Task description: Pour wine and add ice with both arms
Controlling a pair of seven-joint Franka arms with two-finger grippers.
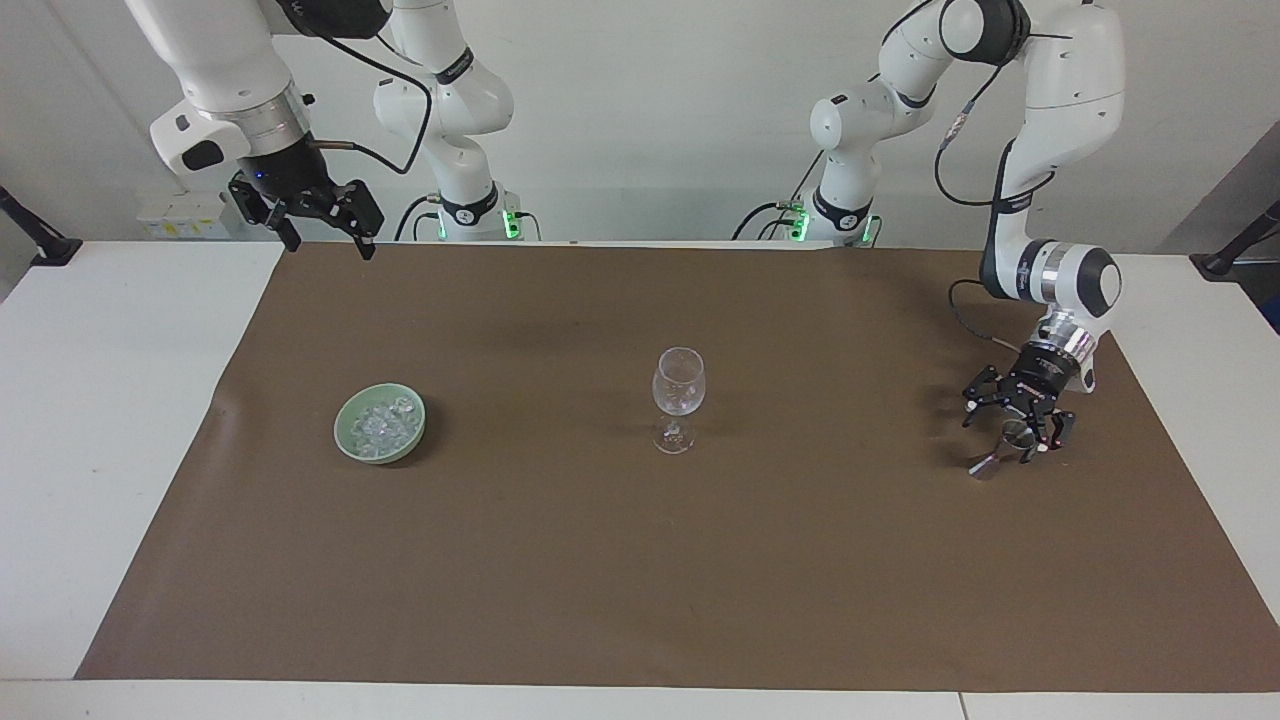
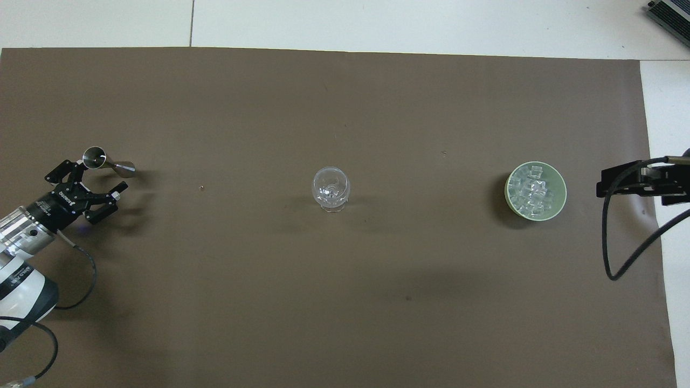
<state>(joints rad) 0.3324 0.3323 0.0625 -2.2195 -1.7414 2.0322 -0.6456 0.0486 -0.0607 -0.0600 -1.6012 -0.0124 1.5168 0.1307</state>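
A clear stemmed wine glass (image 1: 679, 385) (image 2: 330, 187) stands mid-mat, with no wine showing in it. Toward the right arm's end, a pale green bowl (image 1: 343, 436) (image 2: 562, 180) holds several chunks of ice (image 1: 384, 424) (image 2: 533, 193). Toward the left arm's end stands a small metal jigger (image 1: 1000, 450) (image 2: 108, 162). My left gripper (image 1: 1012, 425) (image 2: 101, 175) hangs low and open right at the jigger, fingertips beside its cup without clasping it. My right gripper (image 1: 330, 243) (image 2: 602, 188) waits open, raised over the mat's edge near its base.
A brown mat (image 1: 640, 560) (image 2: 345, 302) covers most of the white table (image 1: 100, 400). The right arm's black cable (image 2: 614, 258) hangs over the mat's edge near the bowl.
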